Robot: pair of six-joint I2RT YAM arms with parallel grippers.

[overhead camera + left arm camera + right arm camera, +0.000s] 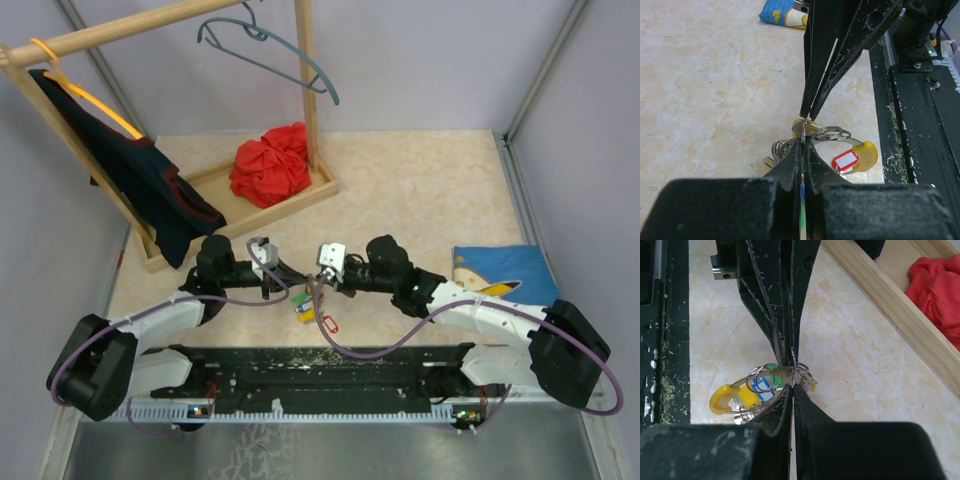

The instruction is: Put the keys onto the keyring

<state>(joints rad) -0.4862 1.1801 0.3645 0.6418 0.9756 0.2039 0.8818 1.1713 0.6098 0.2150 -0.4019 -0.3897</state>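
top view: the left gripper (287, 283) and right gripper (318, 283) meet tip to tip over the near middle of the table (420, 190), both closed. the keys (305, 305) sit bunched just near of the tips, with a red tag (330, 323) on the right side of the bunch. far left is a wooden rack (300, 195) with a red cloth (270, 165) on its base. a dark garment (150, 190) and a grey hanger (270, 50) hang from its rail. a blue cloth (500, 272) lies at the right.

left wrist view: the left arm's own fingers (790, 170) come up from the bottom edge, pressed together. the right arm's fingers (825, 65) come down from the top, also pressed together. a thin grey metal edge runs between the two sets of tips, and both pinch it. it belongs to the keyring (865, 150), whose yellow section is to the right, with the red tag beside it. small split rings (832, 132) sit on the grey band just right of the tips. more rings and tags bunch on the left.

right wrist view: the same pinch from the other side. both jaws are closed on the grey band, which runs left to the yellow section. the split rings sit left of the tips, with a blue tag (760, 385) and a green tag (772, 382) behind them. i cannot tell whether the bunch rests on the table or hangs just above it.
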